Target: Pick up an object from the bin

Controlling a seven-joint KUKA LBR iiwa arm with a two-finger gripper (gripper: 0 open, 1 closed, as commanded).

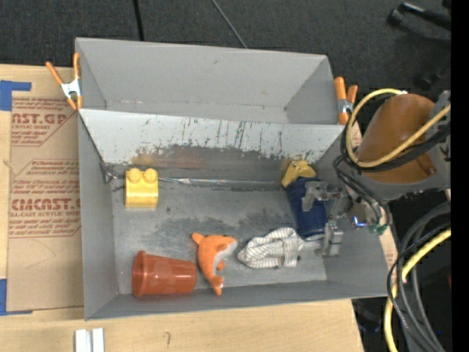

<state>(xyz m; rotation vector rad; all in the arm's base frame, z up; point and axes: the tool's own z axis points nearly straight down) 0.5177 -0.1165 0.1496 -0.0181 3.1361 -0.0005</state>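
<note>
The pincer (326,218) hangs low at the right end of the grey bin (220,72), under the arm's orange cover (392,134) and its looped yellow cables (366,108); whether it is released or clenched cannot be told from this view. Hard against it, on its left side as the camera sees it, lies a dark blue thing (299,204), upright against the bin's right wall; the two overlap in the view, and whether the blue thing is gripped cannot be told either. Just beyond the blue thing, up toward the back wall from the pincer, sits a small yellow piece (298,171), touching the blue thing's top. Below and to the left of the pincer, near it, lies a crumpled white-and-grey patterned cloth (271,249). Further left, just beside the cloth, lies an orange toy dolphin (212,255); past that, well apart from the pincer, an orange-red cup (163,273) rests on its side in the bin's near left corner. Furthest off, up and to the left, a yellow building block (141,188) stands on the floor near the back wall.
</note>
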